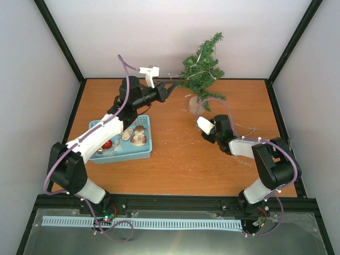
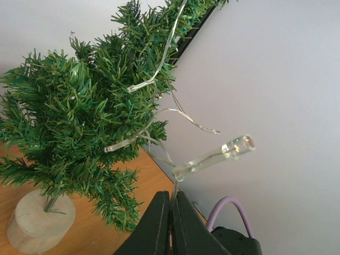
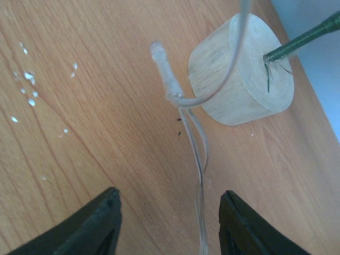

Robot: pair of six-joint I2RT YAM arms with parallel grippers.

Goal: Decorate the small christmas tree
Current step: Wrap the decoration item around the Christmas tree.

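The small christmas tree (image 1: 202,69) stands at the back of the table on a round pale wooden base (image 1: 195,104), leaning right. A clear string of lights (image 2: 159,69) is draped over its branches. My left gripper (image 1: 171,88) is shut on the light string's wire, just left of the tree; in the left wrist view (image 2: 172,199) a clear bulb (image 2: 215,155) sticks out above the fingers. My right gripper (image 1: 201,121) is open and empty, low over the table just in front of the base (image 3: 241,69); the wire (image 3: 199,154) runs between its fingers.
A light blue tray (image 1: 144,152) with ornaments lies at the left under my left arm. Small clear bits are scattered on the wood (image 1: 178,143). Walls close the table at the back and sides.
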